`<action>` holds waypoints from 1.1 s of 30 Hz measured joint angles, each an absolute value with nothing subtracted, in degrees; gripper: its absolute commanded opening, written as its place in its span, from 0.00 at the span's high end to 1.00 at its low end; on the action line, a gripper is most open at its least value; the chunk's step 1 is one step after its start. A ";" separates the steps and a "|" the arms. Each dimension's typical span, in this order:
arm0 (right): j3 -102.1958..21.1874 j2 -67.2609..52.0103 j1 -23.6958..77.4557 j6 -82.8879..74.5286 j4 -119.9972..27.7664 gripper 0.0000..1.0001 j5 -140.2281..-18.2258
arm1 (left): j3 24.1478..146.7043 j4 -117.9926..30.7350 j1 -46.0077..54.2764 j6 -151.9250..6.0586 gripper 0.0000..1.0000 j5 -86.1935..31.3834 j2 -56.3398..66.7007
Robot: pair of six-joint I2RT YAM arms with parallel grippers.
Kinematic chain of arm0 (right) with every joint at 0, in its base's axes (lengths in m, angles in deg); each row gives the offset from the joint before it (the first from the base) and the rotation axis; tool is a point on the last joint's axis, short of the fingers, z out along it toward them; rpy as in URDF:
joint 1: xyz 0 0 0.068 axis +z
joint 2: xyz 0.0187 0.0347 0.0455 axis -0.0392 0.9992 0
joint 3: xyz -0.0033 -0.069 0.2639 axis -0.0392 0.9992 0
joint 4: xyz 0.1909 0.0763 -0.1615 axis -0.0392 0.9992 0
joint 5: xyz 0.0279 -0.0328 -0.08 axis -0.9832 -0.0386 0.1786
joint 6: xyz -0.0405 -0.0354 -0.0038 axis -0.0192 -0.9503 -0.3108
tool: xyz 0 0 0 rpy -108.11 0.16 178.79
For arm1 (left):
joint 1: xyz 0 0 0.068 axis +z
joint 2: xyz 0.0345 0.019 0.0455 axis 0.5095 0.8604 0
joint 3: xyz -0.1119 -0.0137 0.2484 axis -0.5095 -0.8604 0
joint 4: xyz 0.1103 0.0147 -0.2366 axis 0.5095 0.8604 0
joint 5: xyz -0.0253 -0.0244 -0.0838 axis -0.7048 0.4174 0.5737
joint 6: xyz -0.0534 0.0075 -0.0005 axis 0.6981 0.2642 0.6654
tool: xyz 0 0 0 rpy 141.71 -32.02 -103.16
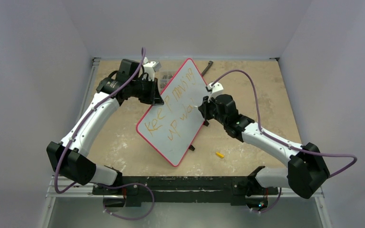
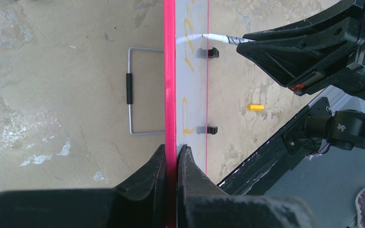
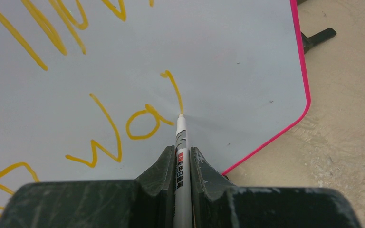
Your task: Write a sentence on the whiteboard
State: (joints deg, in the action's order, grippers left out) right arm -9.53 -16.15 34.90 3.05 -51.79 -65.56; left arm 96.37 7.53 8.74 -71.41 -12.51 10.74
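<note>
The big pale whiteboard (image 1: 183, 137) with a thin red frame stands tilted mid-table, one corner toward the far edge, and its orange marker lettering (image 1: 171, 111) reads "Keep moving" over "upwa" plus one more stroke. The right gripper (image 3: 182, 152) is clenched on a slim white marker pen (image 3: 181, 137), tip touching that stroke, and the left gripper (image 2: 171, 149) pinches the board's red frame. A small yellow piece (image 1: 219, 155) lies on the tan table (image 1: 247, 95) toward its near edge.

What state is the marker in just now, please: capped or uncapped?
Uncapped: the marker has a bare tip on the whiteboard, ending an orange stroke. A small yellow piece, perhaps its cap, lies on the table.
</note>
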 measured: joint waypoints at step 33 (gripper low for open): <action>-18.65 -11.82 34.29 0.84 -47.99 1.00 -64.38 | 96.37 7.51 8.74 -71.39 1.00 -12.47 10.74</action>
